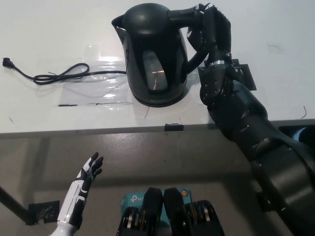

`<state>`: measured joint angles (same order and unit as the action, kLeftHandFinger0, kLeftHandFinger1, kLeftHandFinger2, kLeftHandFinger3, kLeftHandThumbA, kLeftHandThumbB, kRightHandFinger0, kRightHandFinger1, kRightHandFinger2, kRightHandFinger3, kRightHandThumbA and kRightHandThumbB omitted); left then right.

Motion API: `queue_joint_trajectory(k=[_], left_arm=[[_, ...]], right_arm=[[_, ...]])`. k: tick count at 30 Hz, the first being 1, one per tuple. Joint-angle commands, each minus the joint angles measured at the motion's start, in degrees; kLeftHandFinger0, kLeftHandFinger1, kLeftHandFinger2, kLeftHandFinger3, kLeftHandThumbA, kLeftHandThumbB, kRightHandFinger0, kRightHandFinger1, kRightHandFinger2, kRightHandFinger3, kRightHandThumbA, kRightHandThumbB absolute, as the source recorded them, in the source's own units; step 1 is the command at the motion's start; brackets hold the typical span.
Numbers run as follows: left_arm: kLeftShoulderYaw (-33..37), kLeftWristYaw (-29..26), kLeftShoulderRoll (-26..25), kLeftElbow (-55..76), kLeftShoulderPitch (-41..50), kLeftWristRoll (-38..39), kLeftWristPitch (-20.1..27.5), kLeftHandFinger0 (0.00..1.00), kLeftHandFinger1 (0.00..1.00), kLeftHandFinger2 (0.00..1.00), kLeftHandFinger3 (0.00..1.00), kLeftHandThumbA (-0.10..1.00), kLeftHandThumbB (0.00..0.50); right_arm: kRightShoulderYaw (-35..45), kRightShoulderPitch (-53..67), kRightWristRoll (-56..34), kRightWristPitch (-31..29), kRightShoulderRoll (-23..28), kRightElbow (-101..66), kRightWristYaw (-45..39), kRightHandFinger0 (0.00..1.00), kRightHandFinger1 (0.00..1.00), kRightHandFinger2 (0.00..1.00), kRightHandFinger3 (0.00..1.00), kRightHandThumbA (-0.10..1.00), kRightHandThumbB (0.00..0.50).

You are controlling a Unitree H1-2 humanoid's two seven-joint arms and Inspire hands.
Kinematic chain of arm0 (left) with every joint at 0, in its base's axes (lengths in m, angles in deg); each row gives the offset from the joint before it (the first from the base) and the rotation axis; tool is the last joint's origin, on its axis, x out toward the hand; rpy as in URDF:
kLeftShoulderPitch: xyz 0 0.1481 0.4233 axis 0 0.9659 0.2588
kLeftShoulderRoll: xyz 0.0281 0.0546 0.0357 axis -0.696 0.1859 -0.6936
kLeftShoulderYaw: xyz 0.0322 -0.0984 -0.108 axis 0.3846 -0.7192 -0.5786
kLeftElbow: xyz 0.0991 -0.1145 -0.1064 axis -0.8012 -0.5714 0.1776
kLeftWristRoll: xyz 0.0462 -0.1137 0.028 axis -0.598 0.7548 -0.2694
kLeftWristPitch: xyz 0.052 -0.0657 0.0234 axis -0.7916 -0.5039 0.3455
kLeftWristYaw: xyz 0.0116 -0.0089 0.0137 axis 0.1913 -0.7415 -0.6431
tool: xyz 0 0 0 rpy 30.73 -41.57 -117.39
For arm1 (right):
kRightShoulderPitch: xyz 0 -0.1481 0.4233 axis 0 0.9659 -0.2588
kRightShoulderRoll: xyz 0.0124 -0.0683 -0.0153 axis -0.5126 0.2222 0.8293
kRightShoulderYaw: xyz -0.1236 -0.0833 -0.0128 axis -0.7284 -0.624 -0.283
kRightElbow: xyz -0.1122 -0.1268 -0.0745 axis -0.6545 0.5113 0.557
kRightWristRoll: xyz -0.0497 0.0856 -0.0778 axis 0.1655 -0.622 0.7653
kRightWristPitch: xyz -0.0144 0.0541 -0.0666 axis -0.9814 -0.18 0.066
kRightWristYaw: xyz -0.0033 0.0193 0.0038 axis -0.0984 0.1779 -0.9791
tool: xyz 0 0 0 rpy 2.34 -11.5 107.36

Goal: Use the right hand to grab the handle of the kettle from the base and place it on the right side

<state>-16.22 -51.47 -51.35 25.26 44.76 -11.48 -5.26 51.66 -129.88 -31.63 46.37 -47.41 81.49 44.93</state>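
Half the job looked done to me: my right hand (212, 30) was wrapped around the handle (193, 19) of the kettle (155, 54), fingers curled on it, yet the kettle sat on its base (157, 101) near the table's (49, 113) front edge, not lifted. Lifting and setting it down to the right remained. Bare table lay toward the right edge; the cord (59, 76) trailed off left, clear. My left hand (86, 174) hung spread below the table.
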Motion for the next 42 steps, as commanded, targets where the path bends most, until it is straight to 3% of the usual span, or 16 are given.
queue_joint_trajectory(k=[1,3,5,8,11,13,17,20,24,31,33,35,37,38,40,42], left_arm=[[-0.2,0.8,-0.7,1.1,-0.5,0.6,2.1,1.00,1.00,1.00,1.00,1.00,0.500],[-0.2,0.8,-0.7,1.1,-0.5,0.6,2.1,1.00,1.00,1.00,1.00,1.00,0.500],[-0.2,0.9,-0.6,0.9,-0.5,0.9,2.1,1.00,1.00,1.00,1.00,1.00,0.500],[-0.4,1.1,-0.7,0.8,-0.6,1.5,2.1,1.00,1.00,1.00,1.00,1.00,0.500],[-0.3,0.8,-1.0,1.0,-0.7,0.8,2.1,1.00,1.00,1.00,1.00,1.00,0.500],[-0.3,0.7,-1.1,0.9,-0.5,0.4,2.1,1.00,1.00,1.00,1.00,1.00,0.500],[-0.6,0.6,-1.1,0.5,-0.8,0.8,2.1,1.00,1.00,1.00,1.00,1.00,0.500],[-0.7,0.7,-0.6,0.7,0.0,1.5,2.1,1.00,1.00,1.00,1.00,1.00,0.500],[-0.7,0.3,-0.7,0.8,0.0,1.0,2.1,1.00,1.00,1.00,1.00,1.00,0.500],[-0.9,0.5,-0.7,0.3,0.2,1.4,2.1,1.00,1.00,1.00,1.00,1.00,0.500],[-0.8,0.5,-0.5,0.6,0.6,1.4,2.1,1.00,1.00,1.00,1.00,1.00,0.500],[-0.7,0.4,-0.3,0.8,1.1,1.4,2.1,1.00,1.00,1.00,1.00,1.00,0.500],[-0.6,0.4,-0.5,0.6,0.9,1.0,2.1,1.00,1.00,1.00,1.00,1.00,0.500],[-0.5,0.5,-0.5,0.7,1.1,1.1,2.1,1.00,1.00,1.00,1.00,1.00,0.500],[-0.7,0.6,-0.3,0.7,1.4,1.7,2.1,1.00,1.00,1.00,1.00,1.00,0.500],[-0.9,0.4,-0.3,0.5,1.3,1.7,2.1,1.00,1.00,1.00,1.00,1.00,0.500]], right_arm=[[2.7,-4.4,-2.8,-5.9,0.7,-1.4,4.7,0.00,0.37,0.77,0.76,-0.10,0.122],[5.5,-4.7,-5.3,-8.7,0.6,-2.3,5.2,0.00,0.34,0.71,0.70,-0.10,0.124],[7.9,-5.1,-6.6,-11.1,0.8,-3.2,6.6,0.00,0.27,0.67,0.70,-0.10,0.075],[11.1,-5.4,-8.0,-12.1,1.5,-6.5,8.6,0.00,0.16,0.62,0.70,-0.10,0.098],[12.9,-5.7,-8.0,-12.1,2.7,-9.1,11.2,0.00,0.12,0.64,0.68,-0.10,0.042],[14.8,-5.1,-10.1,-12.1,3.8,-11.9,8.9,0.00,0.15,0.67,0.76,-0.10,0.000],[17.2,-5.6,-11.0,-12.1,5.6,-11.7,7.6,0.00,0.12,0.60,0.74,-0.10,0.003],[17.5,-4.3,-10.9,-12.1,6.7,-12.6,7.6,0.00,0.02,0.46,0.68,-0.10,0.031],[17.6,-3.3,-11.3,-12.1,9.0,-13.0,7.5,0.00,0.00,0.46,0.63,-0.10,0.036],[16.6,-2.2,-9.9,-12.1,12.4,-9.3,9.0,0.00,0.01,0.53,0.68,-0.10,0.044],[15.8,-0.8,-9.8,-12.1,12.9,-9.9,8.7,0.00,0.03,0.55,0.67,-0.10,0.072],[15.1,0.3,-9.5,-12.1,13.2,-9.7,9.0,0.00,0.03,0.51,0.58,-0.10,0.082],[15.0,0.9,-10.0,-12.1,13.4,-8.8,8.7,0.00,0.00,0.42,0.38,-0.10,0.089],[15.0,1.2,-10.4,-12.1,13.4,-8.5,8.0,0.00,0.00,0.42,0.37,-0.10,0.089],[15.0,1.7,-10.5,-12.1,13.6,-7.5,7.8,0.00,0.04,0.51,0.51,-0.10,0.076],[14.8,2.2,-10.3,-12.1,13.9,-6.5,8.1,0.00,0.06,0.52,0.59,-0.10,0.056]])
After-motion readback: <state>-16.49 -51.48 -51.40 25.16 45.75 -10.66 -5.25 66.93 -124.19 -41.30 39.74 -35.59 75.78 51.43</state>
